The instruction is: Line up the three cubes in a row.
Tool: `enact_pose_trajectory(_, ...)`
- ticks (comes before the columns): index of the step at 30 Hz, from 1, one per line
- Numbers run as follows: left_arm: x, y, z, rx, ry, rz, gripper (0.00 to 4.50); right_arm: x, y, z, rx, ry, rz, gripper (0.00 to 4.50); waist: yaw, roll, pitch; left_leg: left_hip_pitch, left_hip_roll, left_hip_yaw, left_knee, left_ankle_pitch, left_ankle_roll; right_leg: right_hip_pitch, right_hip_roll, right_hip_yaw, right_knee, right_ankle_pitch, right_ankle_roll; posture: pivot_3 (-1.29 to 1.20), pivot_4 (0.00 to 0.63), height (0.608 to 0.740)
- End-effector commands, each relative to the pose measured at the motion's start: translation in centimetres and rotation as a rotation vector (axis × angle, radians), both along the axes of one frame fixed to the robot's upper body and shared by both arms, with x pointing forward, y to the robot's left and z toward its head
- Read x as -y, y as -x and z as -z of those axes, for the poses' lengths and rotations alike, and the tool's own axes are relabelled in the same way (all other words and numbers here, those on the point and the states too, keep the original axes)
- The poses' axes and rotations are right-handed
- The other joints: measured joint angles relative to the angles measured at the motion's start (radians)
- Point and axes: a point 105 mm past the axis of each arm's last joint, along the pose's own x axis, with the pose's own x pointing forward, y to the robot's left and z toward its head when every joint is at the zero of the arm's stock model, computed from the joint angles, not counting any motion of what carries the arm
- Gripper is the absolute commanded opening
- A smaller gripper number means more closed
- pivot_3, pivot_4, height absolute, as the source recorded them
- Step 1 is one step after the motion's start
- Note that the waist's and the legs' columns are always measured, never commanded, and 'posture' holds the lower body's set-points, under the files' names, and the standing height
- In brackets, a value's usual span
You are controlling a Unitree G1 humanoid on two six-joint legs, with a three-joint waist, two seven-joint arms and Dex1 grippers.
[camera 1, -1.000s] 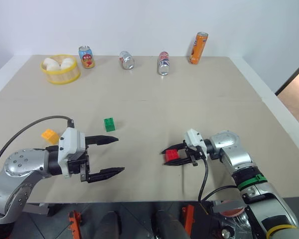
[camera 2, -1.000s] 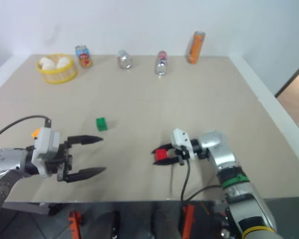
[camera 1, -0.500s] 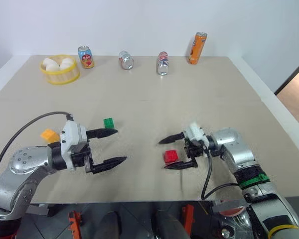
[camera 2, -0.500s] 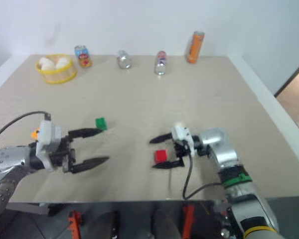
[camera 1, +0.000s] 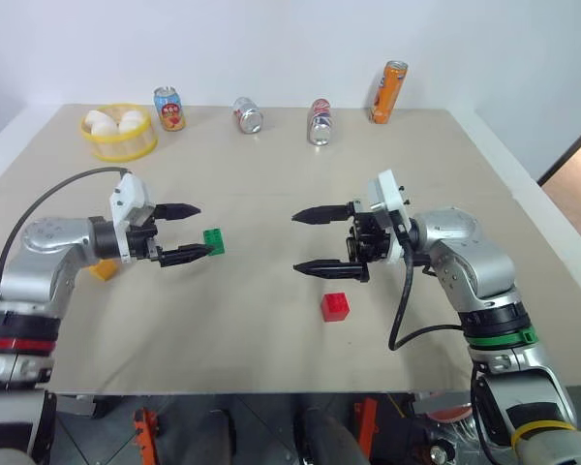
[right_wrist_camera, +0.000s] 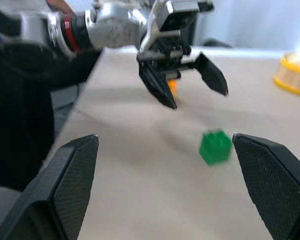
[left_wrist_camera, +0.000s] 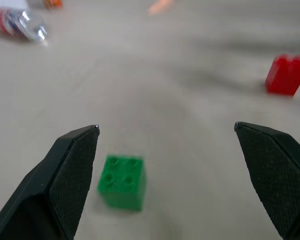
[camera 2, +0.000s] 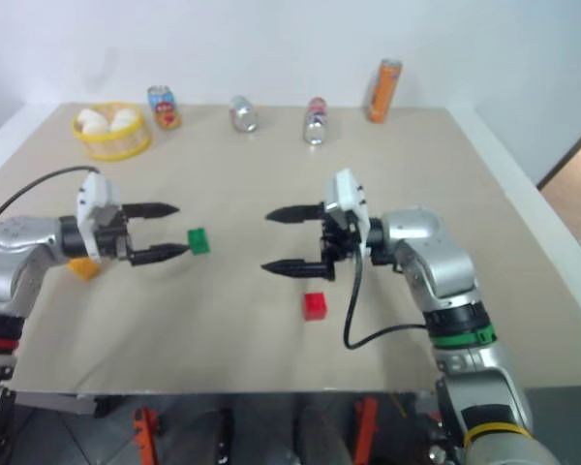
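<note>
Right wrist view catches the orange cube [right_wrist_camera: 173, 89] behind the left pincer [right_wrist_camera: 190, 85].

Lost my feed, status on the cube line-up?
Both grippers open: left gripper at green cube, right gripper above red cube. Orange-yellow cube beside left arm. Cubes not lined up.

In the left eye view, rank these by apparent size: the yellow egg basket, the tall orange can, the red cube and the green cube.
1. Yellow egg basket: largest, though it stands far back.
2. Tall orange can: also far back.
3. Red cube, then green cube: the red sits slightly nearer the camera, so it looks larger.
</note>
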Motion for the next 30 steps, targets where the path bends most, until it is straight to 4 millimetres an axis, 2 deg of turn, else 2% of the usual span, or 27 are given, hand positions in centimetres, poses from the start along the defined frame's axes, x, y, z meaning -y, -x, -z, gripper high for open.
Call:
enact_pose_trajectory(1,-0.6,-1.4,0.2,0.005,-0.074,0.017,4.5,0.0,0.3,-0.5,0.06,-0.004,0.035,4.43,0.0,0.0,0.0,-0.001,0.0,0.0,0.0,0.0,0.0,-0.002,0.0,0.0,0.0,0.0,0.0,0.0,0.15,0.74)
enact_pose_trajectory(7,0.2,-3.4,1.5,-0.04,-0.147,0.028,4.5,0.4,0.3,-0.5,0.072,-0.038,0.115,4.43,-0.002,0.0,0.0,-0.002,0.0,0.0,0.0,0.0,0.0,-0.003,0.0,0.0,0.002,-0.001,0.0,0.0,0.15,0.74)
enact_pose_trajectory(11,0.9,-3.8,2.9,-0.079,-0.195,0.037,4.5,0.6,0.6,-0.7,0.08,-0.053,0.146,4.43,-0.005,0.0,0.0,-0.002,0.0,-0.001,0.001,0.0,0.0,-0.003,0.0,0.0,0.004,-0.001,0.001,0.0,0.15,0.74)
enact_pose_trajectory(15,0.7,-3.9,4.3,-0.107,-0.263,0.014,4.5,0.9,0.7,-1.0,0.087,-0.073,0.176,4.43,-0.006,0.0,0.0,-0.002,0.0,-0.001,0.003,0.0,0.0,-0.003,0.001,0.0,0.007,-0.001,0.001,0.0,0.15,0.74)
enact_pose_trajectory(18,0.7,-4.0,4.4,-0.114,-0.256,0.007,3.84,1.1,0.7,-1.2,0.089,-0.083,0.195,4.5,-0.005,0.0,0.0,-0.001,0.0,-0.001,0.004,0.0,0.0,-0.003,0.001,0.0,0.01,-0.002,0.001,0.0,0.15,0.74)
enact_pose_trajectory(20,0.8,-4.1,4.4,-0.109,-0.249,0.002,2.93,1.2,0.7,-1.2,0.087,-0.085,0.199,4.5,-0.005,0.0,0.0,-0.001,0.0,-0.001,0.005,0.0,0.0,-0.003,0.001,0.0,0.011,-0.002,0.001,0.0,0.15,0.74)
enact_pose_trajectory(24,0.9,-4.2,4.2,-0.099,-0.234,-0.003,1.53,1.1,0.7,-1.1,0.085,-0.088,0.202,4.5,-0.006,0.0,0.0,0.0,0.0,-0.001,0.006,0.0,0.0,-0.003,0.001,0.001,0.013,-0.002,0.001,0.0,0.15,0.74)
enact_pose_trajectory(25,0.9,-4.2,4.2,-0.097,-0.231,-0.004,1.31,1.1,0.7,-1.1,0.086,-0.088,0.202,4.5,-0.006,0.0,0.0,0.0,0.0,-0.001,0.006,0.0,0.0,-0.003,0.001,0.001,0.013,-0.002,0.001,0.0,0.15,0.74)
enact_pose_trajectory(30,1.0,-4.2,4.0,-0.088,-0.215,-0.001,1.31,1.1,0.7,-1.2,0.086,-0.093,0.2,4.5,-0.005,0.0,0.0,0.0,0.0,-0.001,0.007,0.0,0.0,-0.003,0.001,0.001,0.013,-0.002,0.001,0.0,0.15,0.74)
